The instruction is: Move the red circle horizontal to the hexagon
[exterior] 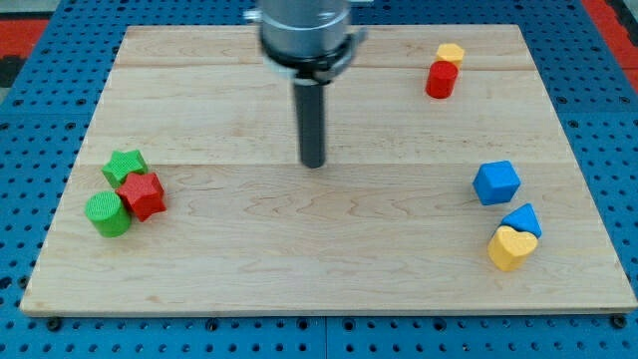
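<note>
Listing contents of the wooden tabletop [329,249] on a blue perforated base [20,130].

Item 1: red circle [441,79], a short red cylinder, stood at the frame's upper right, touching the yellow hexagon [451,53] just above it, nearer the top edge.

Item 2: blue cube [496,182], right of centre, apart from the pair below it.

Item 3: blue triangular block [523,218] and yellow heart [511,247], touching, at the lower right.

Item 4: green star [125,166], red star [144,194] and green cylinder [108,213], clustered in contact at the left.

Item 5: my tip [314,164], the lower end of a dark rod under a grey mount, rested near the board's middle, slightly above centre, well apart from every block; the red circle lay to its upper right.

Pincer: none fitted, so nothing was held and no opening could be reported.
</note>
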Controlling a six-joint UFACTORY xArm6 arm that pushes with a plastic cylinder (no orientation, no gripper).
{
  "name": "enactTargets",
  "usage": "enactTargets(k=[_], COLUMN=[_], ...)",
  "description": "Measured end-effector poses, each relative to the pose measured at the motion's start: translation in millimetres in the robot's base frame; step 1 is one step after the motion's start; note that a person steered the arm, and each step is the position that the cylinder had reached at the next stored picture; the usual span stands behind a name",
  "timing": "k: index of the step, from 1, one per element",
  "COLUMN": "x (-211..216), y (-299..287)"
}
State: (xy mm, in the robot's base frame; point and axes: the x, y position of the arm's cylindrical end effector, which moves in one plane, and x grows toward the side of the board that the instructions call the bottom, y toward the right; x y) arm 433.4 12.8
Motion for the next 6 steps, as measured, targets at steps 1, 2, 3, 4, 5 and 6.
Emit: enactTargets(k=[1,2,3,4,5,6], x=[-13.5,-24.8,-59.8,-91.5,-118.7,-125.4], y=[50.6,97.4,154.1,235.2,213.9,133.2])
